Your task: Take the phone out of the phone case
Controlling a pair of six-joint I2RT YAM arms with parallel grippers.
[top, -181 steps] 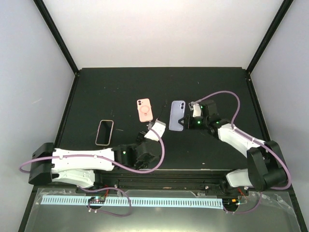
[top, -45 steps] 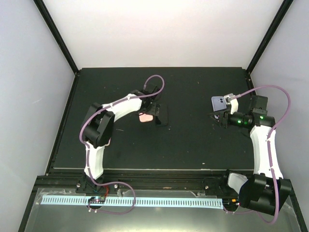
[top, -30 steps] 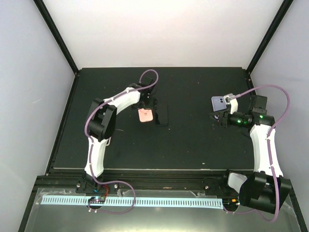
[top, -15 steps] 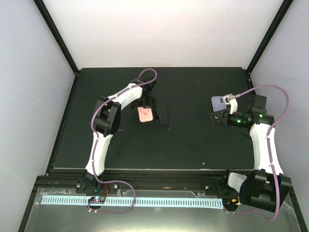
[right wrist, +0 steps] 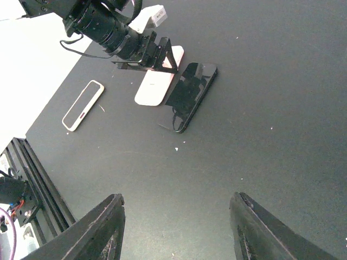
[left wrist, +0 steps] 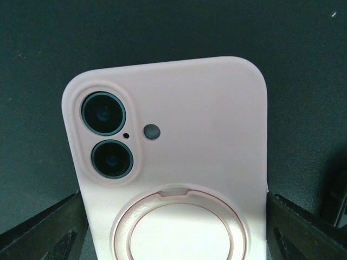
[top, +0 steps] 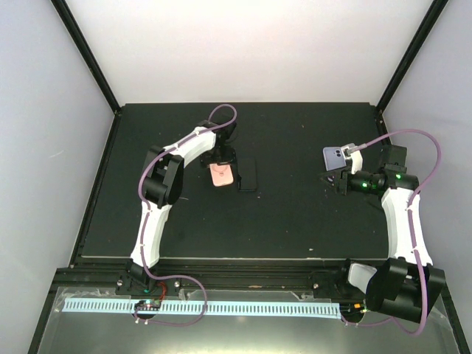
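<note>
The pink phone case (left wrist: 173,124) lies back up on the black table, and the phone's two camera lenses (left wrist: 103,114) show through its cutout. My left gripper (left wrist: 176,197) straddles its upper half, one dark finger against each long side. From above, the phone case (top: 221,175) sits mid-table under the left gripper (top: 221,162). The right gripper (right wrist: 178,197) hangs open and empty above the table's right side, apart from the phone case (right wrist: 154,86). In the top view the right gripper (top: 332,179) hovers far to the right.
A dark phone (top: 247,175) lies screen up just right of the pink case, also seen in the right wrist view (right wrist: 191,93). An empty beige-rimmed case (right wrist: 82,105) lies further left. White walls close in the table on three sides.
The left gripper's jaws have narrowed onto the pink case's sides and the left wrist has settled over it. The case has barely shifted. The right arm has not moved.
</note>
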